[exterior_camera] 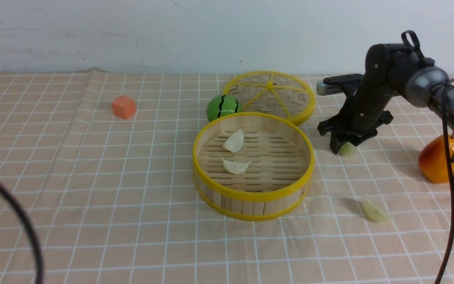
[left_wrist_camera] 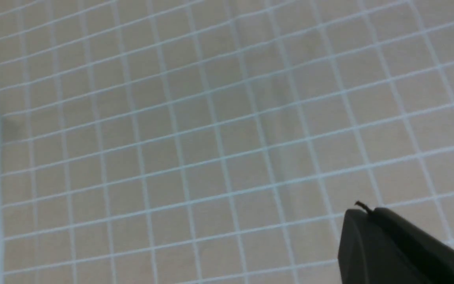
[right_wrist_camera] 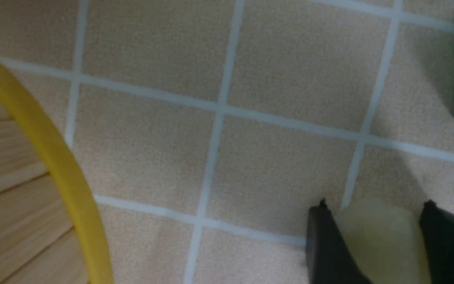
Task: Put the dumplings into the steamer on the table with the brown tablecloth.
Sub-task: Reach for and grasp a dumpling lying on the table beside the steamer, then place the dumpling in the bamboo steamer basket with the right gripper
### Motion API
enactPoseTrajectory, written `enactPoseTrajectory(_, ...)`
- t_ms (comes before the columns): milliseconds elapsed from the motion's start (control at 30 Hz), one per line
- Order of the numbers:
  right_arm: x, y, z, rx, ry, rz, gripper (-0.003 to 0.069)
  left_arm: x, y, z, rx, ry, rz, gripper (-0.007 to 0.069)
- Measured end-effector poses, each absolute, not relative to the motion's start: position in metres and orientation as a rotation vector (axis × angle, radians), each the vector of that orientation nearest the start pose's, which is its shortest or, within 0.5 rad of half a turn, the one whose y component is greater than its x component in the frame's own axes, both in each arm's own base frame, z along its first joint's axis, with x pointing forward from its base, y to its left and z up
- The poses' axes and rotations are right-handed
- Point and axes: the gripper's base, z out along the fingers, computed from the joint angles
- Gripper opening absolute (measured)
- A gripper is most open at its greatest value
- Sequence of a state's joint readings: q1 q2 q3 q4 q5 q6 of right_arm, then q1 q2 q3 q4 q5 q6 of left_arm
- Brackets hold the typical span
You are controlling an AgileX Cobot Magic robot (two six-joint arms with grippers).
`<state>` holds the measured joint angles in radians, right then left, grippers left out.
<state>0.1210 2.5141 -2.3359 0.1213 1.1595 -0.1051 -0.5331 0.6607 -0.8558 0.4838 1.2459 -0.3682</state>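
Dumpling (exterior_camera: 347,148), glossy crescent, clamped in right jaws, left jaws unclear, slatted bamboo steamer (exterior_camera: 253,195)

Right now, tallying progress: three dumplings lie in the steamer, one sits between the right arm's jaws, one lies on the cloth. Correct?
No: the front view shows two dumplings in the steamer, not three. A third dumpling sits between the right arm's jaws, a fourth dumpling lies on the cloth.

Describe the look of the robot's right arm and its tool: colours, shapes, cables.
The right arm has a matte black, rounded wrist housing with small screws, joined to a grey metallic link. A thin black cable loops from it and hangs down. Its tool is black, with two flat, tapering fingers. No markings are visible.
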Motion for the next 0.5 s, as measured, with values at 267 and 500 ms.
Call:
enactPoseTrajectory(267, 0.508, 0.086, 0.240, -0.296, 2.718, 0.290, 0.0286, 0.065, 0.019, 0.327, 0.014, 2.128, 0.202, -0.0014)
enactPoseTrajectory(500, 0.481, 0.150, 0.294, -0.551, 2.529, 0.504, 0.0283, 0.081, -0.006, 0.272, 0.224, 1.991, 0.033, -0.0014)
